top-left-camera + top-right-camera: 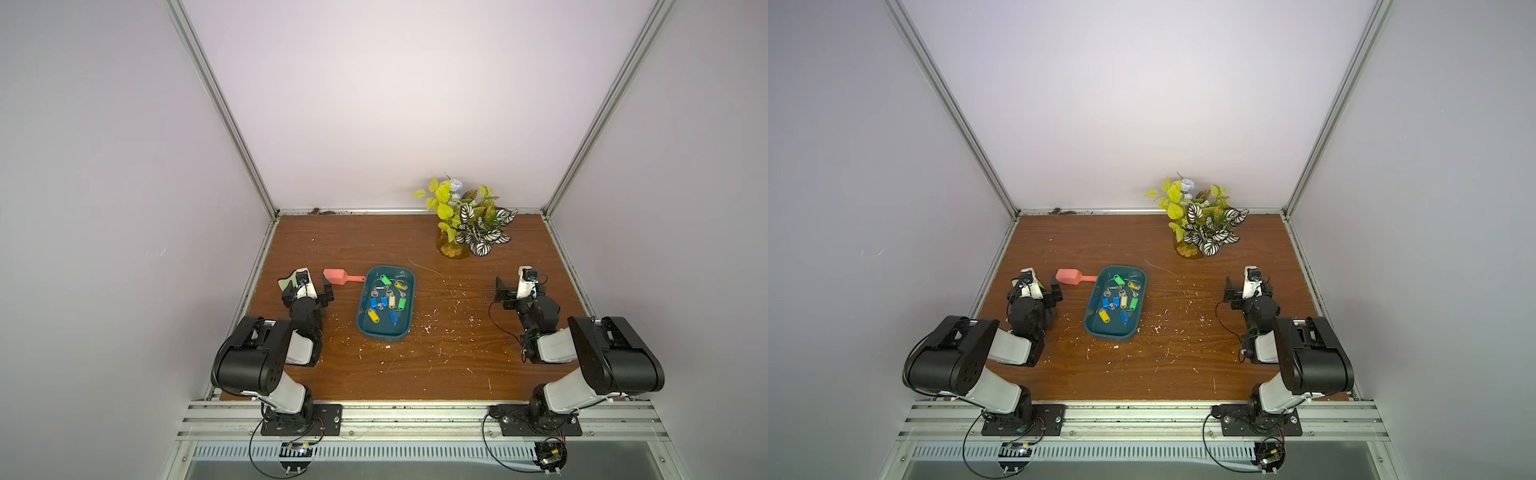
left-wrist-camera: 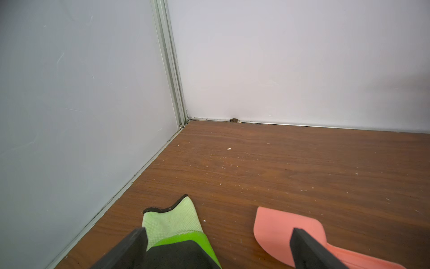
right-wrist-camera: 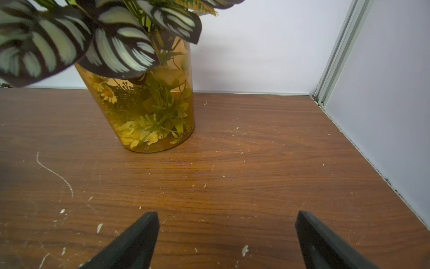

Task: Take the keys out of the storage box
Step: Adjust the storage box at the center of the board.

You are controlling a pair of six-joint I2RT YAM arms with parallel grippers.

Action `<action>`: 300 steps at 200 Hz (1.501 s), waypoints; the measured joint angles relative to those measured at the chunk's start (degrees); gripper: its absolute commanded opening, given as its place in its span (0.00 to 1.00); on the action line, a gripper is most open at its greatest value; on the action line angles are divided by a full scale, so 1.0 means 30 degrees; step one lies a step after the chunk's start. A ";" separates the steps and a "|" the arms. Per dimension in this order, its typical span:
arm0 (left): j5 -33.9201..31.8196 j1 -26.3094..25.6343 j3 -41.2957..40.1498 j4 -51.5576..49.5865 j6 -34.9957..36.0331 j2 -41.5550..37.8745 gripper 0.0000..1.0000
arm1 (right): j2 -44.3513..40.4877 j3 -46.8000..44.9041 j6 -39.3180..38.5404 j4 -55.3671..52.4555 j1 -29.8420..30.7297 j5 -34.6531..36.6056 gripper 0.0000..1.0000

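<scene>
All keys in view lie inside the storage box, loosely piled on its floor; tags blue, yellow and green, and some overlap, so an exact count cannot be made. Box sits flat on the wooden table, between the two arms and nearer the left one. Left gripper: fingers spread wide, nothing between them; it is low over the table, just beside the box's left side and clear of it. Wrist view shows one finger over a green glove and the other over the bowl of a pink scoop; contact with either cannot be told. Scoop lies flat, its handle pointing at the box's far left corner, the tip right at the wall. Right gripper: fingers also spread wide and holding nothing, over bare table, well apart from the box. It faces an amber vase of artificial plants standing upright near the back wall. White flecks scattered across the tabletop.
</scene>
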 measured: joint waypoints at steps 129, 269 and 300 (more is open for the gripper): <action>0.0007 0.0000 0.0000 0.0000 0.0007 0.0000 0.99 | 0.0000 0.0000 0.0000 -0.0117 0.0036 -0.0007 0.99; 0.2339 -0.1275 0.5945 -1.1752 -0.3228 -0.8160 0.99 | -0.1814 -0.0058 0.0357 -0.1610 -0.0153 0.0189 0.99; 0.6237 -0.1355 0.8094 -1.5489 -0.6324 -0.7060 0.99 | -0.6426 0.0546 0.1880 -0.5413 -0.0168 0.0313 0.99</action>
